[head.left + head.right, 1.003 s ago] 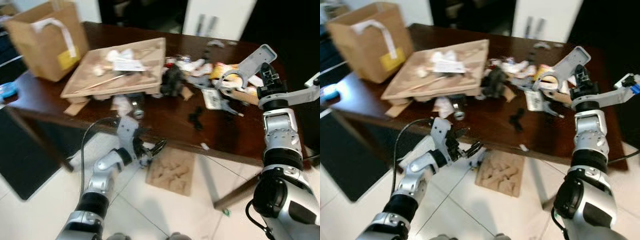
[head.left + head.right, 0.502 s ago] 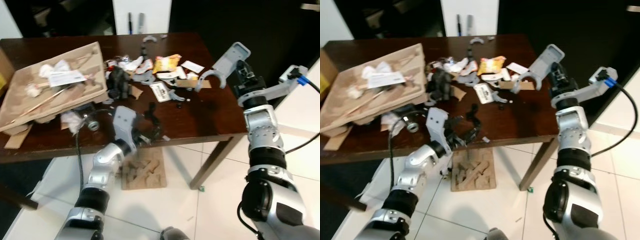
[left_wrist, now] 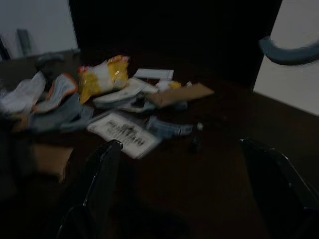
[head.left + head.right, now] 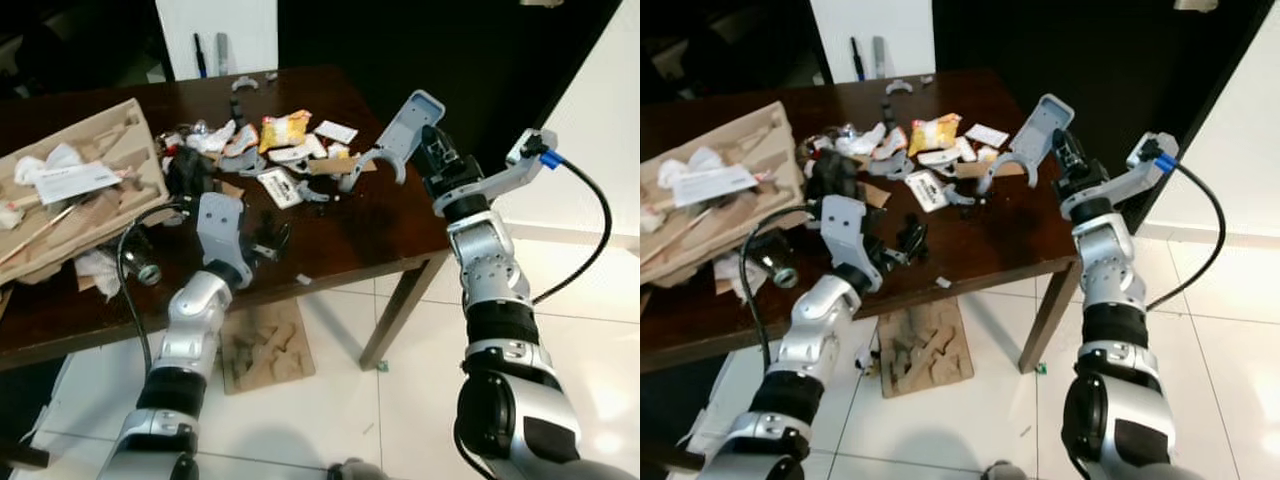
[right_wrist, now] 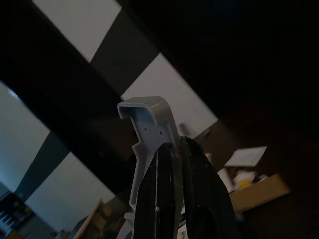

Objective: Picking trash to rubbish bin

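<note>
The right hand is clenched on a grey plastic bracket, lifted at two o'clock above the surface; the left hand hovers spread. Next, probably carrying it binward.

Bright head views, dim blurry wrist views
</note>
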You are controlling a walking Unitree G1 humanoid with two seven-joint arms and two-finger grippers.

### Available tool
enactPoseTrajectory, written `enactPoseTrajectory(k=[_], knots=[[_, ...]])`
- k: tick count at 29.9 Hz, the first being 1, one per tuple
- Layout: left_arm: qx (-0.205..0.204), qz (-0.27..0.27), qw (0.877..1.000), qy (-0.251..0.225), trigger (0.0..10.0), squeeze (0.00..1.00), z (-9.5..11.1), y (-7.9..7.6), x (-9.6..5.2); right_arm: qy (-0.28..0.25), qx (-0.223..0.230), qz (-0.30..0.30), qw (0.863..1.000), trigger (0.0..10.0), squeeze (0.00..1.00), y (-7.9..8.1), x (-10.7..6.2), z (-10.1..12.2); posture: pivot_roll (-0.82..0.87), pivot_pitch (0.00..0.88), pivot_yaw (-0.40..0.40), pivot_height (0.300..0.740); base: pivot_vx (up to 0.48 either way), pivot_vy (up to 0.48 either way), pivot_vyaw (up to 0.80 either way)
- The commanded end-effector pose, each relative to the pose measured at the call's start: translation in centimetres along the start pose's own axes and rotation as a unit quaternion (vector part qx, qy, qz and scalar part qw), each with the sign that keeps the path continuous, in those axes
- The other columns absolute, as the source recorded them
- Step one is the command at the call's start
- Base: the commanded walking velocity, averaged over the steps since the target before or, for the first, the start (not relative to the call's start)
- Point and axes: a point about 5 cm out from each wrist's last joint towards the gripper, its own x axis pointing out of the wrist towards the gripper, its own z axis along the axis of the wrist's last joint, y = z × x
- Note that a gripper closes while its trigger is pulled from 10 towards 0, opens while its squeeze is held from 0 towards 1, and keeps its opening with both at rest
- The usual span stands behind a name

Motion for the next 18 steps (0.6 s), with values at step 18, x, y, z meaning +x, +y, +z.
enactPoseTrajectory(k=[18], knots=[[0.079,0.132,0.987,0.045,10.0,0.00,0.4,4.9,-0.6,0.030,-0.038,0.013,0.999,10.0,0.00,1.0,-0.7,-1.6,0.12,0.108,-0.012,0.740,0.000,-0.210,0.00]])
